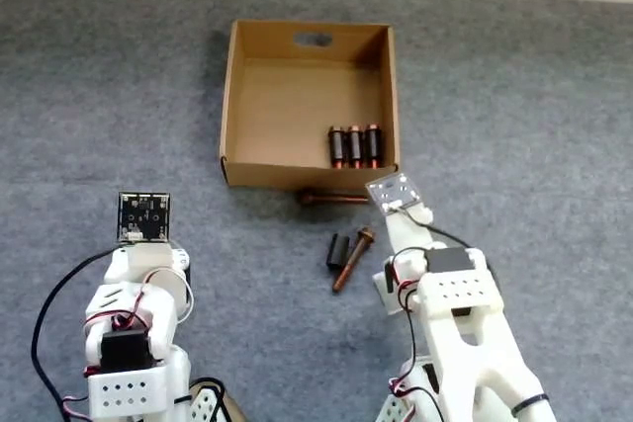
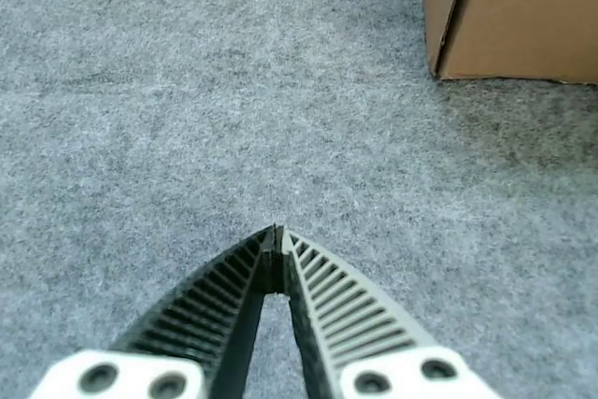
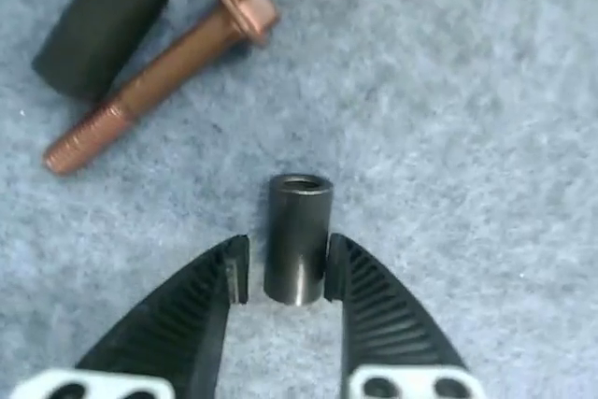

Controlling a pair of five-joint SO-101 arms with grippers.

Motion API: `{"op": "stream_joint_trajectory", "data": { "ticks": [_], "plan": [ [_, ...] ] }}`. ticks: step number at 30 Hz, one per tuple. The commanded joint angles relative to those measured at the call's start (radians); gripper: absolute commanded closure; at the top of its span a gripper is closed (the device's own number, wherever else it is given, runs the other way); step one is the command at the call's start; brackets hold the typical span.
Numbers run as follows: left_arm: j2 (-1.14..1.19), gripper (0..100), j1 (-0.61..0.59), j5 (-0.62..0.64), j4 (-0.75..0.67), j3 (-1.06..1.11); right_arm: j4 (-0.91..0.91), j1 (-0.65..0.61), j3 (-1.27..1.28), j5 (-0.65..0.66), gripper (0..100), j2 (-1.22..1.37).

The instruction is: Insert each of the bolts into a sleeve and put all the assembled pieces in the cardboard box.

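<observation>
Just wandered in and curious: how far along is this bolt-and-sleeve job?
Done: three assembled pieces lie in the brown cardboard box. In hand: the open right gripper straddles a dark metal sleeve. Still to do: a copper-coloured bolt by the box and a second bolt beside another black sleeve, both loose.

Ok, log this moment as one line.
right gripper open around sleeve | left gripper shut | cardboard box: three assembled pieces | loose: bolt by box, second bolt, second sleeve

Inside the cardboard box (image 1: 227,96) lie assembled pieces (image 1: 355,146); before it a bolt (image 1: 331,199), then sleeve (image 1: 337,251) beside second bolt (image 1: 353,259).
</observation>
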Motion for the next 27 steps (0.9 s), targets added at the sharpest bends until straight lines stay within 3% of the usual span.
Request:
{"op": "stream_joint_trajectory", "data": {
  "ticks": [1, 10, 19, 23, 27],
  "plan": [
    [-0.007, 99, -0.007, -0.005, -0.014, -0.031, -0.008, -0.005, 0.001, -0.005, 86.8, -0.008],
    [-0.007, 99, -0.007, -0.005, -0.014, -0.031, -0.039, -0.005, 0.007, 0.117, 86.8, -0.007],
    [-0.007, 99, -0.007, -0.005, -0.014, -0.031, -0.139, -0.005, 0.077, 0.121, 87.4, -0.007],
    [-0.007, 99, -0.007, -0.005, -0.014, -0.033, -0.139, -0.005, 0.102, 0.121, 99.8, -0.010],
    [-0.007, 99, -0.007, -0.005, -0.014, -0.033, -0.082, -0.001, 0.088, 0.115, 99.4, -0.021]
  ]
}}
